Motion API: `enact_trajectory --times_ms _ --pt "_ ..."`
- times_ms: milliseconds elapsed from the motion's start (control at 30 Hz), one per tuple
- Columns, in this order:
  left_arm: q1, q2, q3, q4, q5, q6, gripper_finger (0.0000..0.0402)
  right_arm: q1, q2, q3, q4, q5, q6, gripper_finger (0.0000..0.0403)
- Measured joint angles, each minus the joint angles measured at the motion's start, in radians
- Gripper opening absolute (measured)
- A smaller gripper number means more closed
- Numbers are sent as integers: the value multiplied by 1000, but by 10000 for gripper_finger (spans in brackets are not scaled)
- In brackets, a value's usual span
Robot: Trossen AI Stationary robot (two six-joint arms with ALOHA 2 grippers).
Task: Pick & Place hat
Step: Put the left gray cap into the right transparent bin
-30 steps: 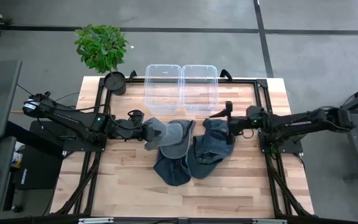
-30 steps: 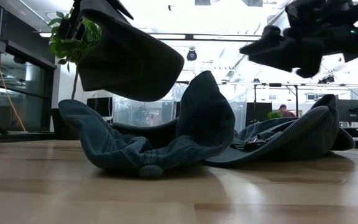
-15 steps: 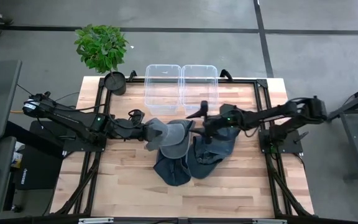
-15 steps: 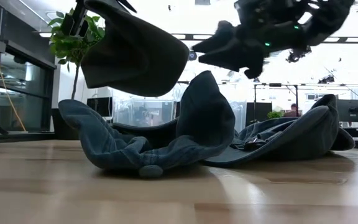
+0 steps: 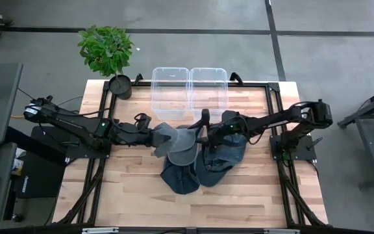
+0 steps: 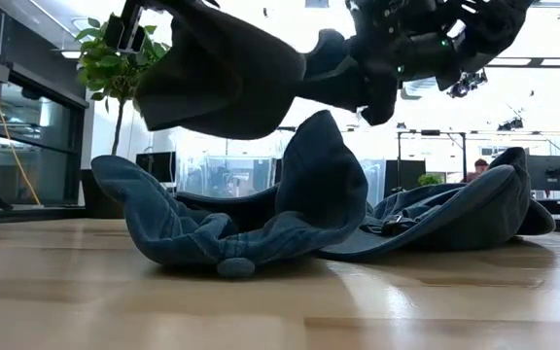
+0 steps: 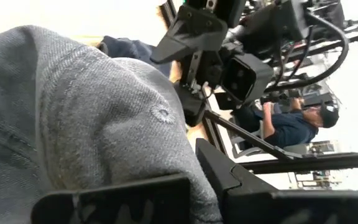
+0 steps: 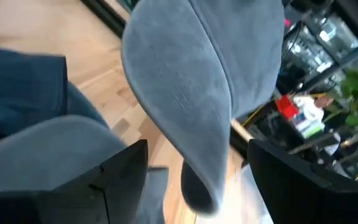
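A grey hat (image 5: pixel 176 140) hangs in the air over the table's middle, held by my left gripper (image 5: pixel 156 138), which is shut on it. Its crown (image 7: pixel 92 118) fills the left wrist view. My right gripper (image 8: pixel 197 180) is open at the hat's right side (image 5: pixel 204 127). Its two fingers stand on either side of the drooping brim (image 8: pixel 191 93), with gaps showing. Two dark blue hats (image 5: pixel 182 174) (image 5: pixel 223 156) lie crumpled on the wood below, brims on the table (image 6: pixel 212 238) (image 6: pixel 455 219). My left gripper pinches the grey hat's crown cloth (image 7: pixel 166 162) between its two fingers (image 7: pixel 114 202), coming level from the table's left side. The hat is lifted clear of the table, with its brim (image 6: pixel 290 73) reaching out toward the right arm.
Two clear plastic bins (image 5: pixel 170 91) (image 5: pixel 209 91) stand side by side at the table's far edge. A potted plant (image 5: pixel 106 49) stands at the far left corner. Bare wood lies along the near edge (image 5: pixel 187 208). A person (image 7: pixel 297 124) sits in the room beyond.
My right gripper has travelled toward the table's left, from above the right-hand dark blue hat over to the grey hat, and has turned so that its open fingers now flank the brim. My left gripper has kept the hat aloft, almost still.
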Motion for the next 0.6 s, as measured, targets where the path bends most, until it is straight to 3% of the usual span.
enact_trajectory --times_ms 367,600 --pt "0 0 0 28 17 18 0 18 6 3 105 53 -63 258" --pt "0 0 0 58 32 30 0 18 6 84 -9 58 -34 239"
